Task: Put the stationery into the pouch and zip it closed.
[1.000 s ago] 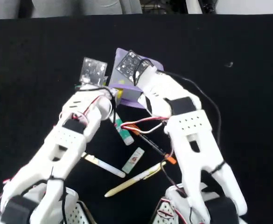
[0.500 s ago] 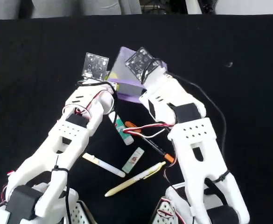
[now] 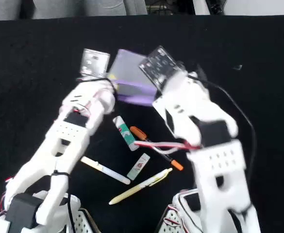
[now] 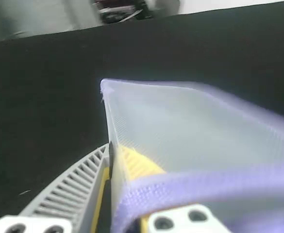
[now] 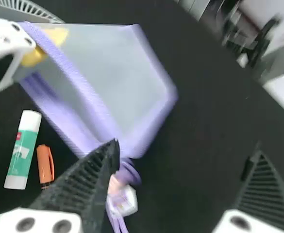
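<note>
– Purple mesh pouch (image 3: 127, 80) is held up far back over the black tabletop (image 3: 35, 48) in the high view. The left hand (image 3: 111, 85) is at its left edge, the right arm (image 3: 195, 104) over its right end.
– And the stationery?
– Outside the pouch, nearer the arm bases: glue stick (image 3: 125, 132), orange marker (image 3: 156, 148), small white item (image 3: 138, 166), yellow pen (image 3: 141, 186), white pen (image 3: 105, 170).
– The left wrist view?
– The left hand pinches the pouch's zip-edged corner. Something yellow (image 4: 137, 165) shows behind the mesh there.
– The right wrist view?
– The right hand (image 5: 185, 150) is spread wide, gripping nothing. One finger (image 5: 91, 177) is by the pouch's zipper end.
</note>
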Available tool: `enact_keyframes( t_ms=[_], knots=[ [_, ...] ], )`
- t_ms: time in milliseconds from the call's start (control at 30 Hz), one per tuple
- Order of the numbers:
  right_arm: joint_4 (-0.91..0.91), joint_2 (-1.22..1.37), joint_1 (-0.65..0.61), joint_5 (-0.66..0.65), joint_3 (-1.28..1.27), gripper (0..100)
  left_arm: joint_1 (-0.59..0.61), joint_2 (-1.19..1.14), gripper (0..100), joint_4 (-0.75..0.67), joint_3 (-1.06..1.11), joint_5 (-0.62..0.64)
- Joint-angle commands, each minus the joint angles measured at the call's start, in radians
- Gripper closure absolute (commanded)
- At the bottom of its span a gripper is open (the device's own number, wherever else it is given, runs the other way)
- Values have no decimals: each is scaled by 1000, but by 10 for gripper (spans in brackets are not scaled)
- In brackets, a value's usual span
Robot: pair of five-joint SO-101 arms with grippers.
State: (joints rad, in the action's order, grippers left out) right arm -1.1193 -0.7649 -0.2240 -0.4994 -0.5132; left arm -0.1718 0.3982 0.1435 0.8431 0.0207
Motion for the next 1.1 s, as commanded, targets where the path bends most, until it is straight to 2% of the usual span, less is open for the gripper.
enact_keyframes(
  t_ms=[0, 367, 433, 700, 833, 933, 1067],
  knots=[
    [-92, -125, 17, 11, 64, 609, 64, 29, 972, 38, -84, 14],
    [-157, -171, 11, 57, 2, 609, 255, 358, 972, 60, 58, 12],
    [-135, -171, -5, 55, -36, 609, 306, 416, 972, 81, 76, 12],
    [9, -170, -132, 58, -271, 610, 515, 606, 972, 330, 84, 14],
    [75, -168, -193, 58, -412, 610, 578, 692, 972, 433, 85, 14],
    [133, -168, -199, 58, -506, 610, 607, 724, 972, 470, 88, 14],
    [178, -147, -199, 58, -595, 610, 607, 724, 972, 427, 142, 14]
  ],
)
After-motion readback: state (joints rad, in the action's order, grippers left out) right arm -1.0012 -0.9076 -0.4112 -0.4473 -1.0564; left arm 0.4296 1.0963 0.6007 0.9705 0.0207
